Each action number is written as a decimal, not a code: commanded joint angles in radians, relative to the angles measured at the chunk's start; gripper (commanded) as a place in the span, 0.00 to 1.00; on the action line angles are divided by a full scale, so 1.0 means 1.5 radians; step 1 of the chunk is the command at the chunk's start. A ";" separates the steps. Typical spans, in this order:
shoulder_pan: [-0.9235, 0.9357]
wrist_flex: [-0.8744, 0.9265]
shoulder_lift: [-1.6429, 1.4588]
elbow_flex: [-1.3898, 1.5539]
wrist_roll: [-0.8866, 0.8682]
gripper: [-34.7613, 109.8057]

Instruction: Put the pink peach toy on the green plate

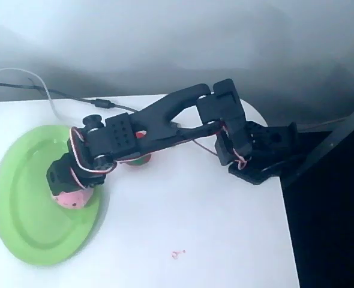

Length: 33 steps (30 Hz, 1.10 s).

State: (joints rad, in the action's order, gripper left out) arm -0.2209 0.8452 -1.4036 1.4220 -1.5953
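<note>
Pink peach toy (74, 198) directly beneath the gripper (69, 187), over the right inner part of the green plate (21, 204); gripper opening, release underway.

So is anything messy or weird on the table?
Not much. A tiny reddish scrap lies alone on the white table, below the arm, like a stray crumb; too small to identify. The green plate sits on the table's left side. The pink peach toy sits at the gripper over the plate.
</note>
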 commanded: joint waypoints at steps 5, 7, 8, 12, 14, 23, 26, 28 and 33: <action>-0.013 0.005 -0.014 -0.026 -0.032 0.53; -0.009 0.005 -0.027 -0.035 -0.036 0.53; -0.004 0.006 -0.040 -0.036 -0.036 0.53; 0.004 0.006 -0.140 -0.009 -0.015 0.50; 0.018 0.005 -0.216 0.021 -0.003 0.47; 0.117 0.062 -0.817 0.562 -0.024 0.24; 0.126 0.184 -0.967 0.701 -0.049 0.24; 0.132 0.235 -1.050 0.785 -0.056 0.24; 0.130 0.278 -1.194 0.941 -0.062 0.24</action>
State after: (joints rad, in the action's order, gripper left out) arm -0.0245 1.2318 -3.0818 2.7228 -1.6843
